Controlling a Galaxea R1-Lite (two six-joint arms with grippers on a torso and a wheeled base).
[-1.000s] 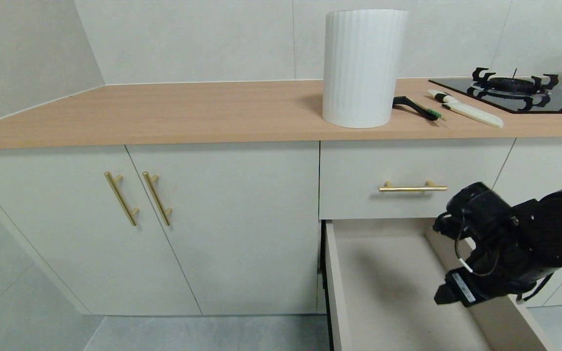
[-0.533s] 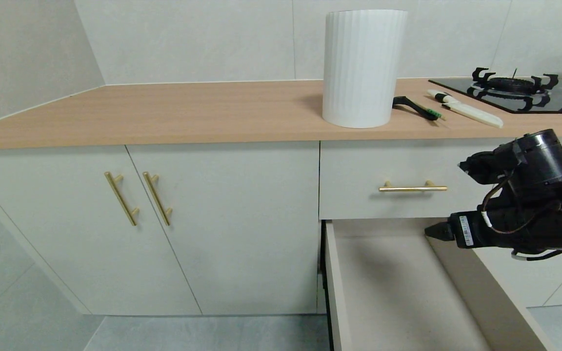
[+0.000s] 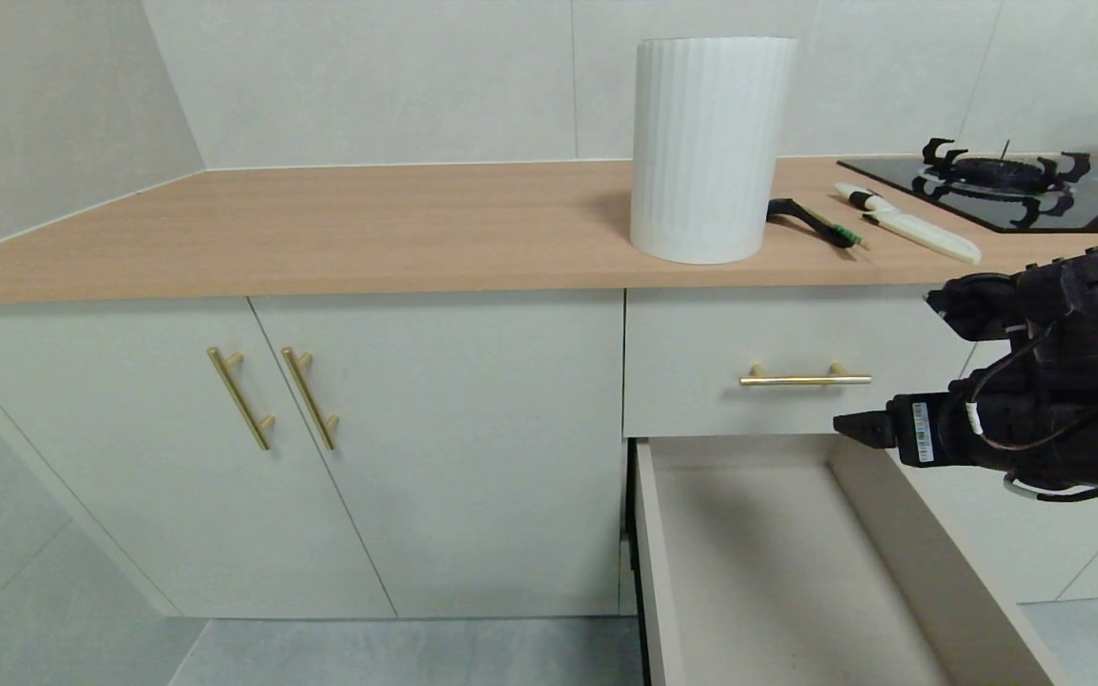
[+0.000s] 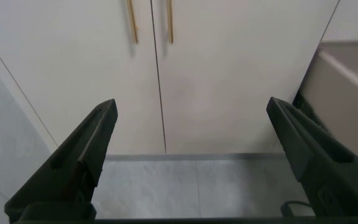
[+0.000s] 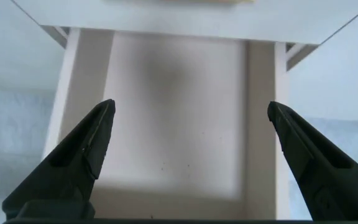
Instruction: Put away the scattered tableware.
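The right tool is held out at the right edge of the head view, a little below the front edge of the counter. Its two black fingers are spread wide apart. Nothing is held by them and nothing is touched. In its own wrist view, the open drawer is seen past the fingers, farther off. In the head view that drawer is pulled out at the lower right, and the tool's tip is seen just above the back end of the drawer's right wall.

The left tool is opened wide as well. Nothing is gripped by it and nothing is touched. Two pale cupboard doors with gold handles and a grey floor are seen past its fingers.

The tableware is laid on the counter in the upper right of the head view. A white knife is laid flat, with its tip pointed to the lower right. Close beside it on the left, a black-handled utensil with a green end is laid flat too. A tall white ribbed tub is stood upright just left of the utensil. A black stove is set into the counter at the far upper right. A shut drawer with a gold bar is placed between the counter and the open drawer.
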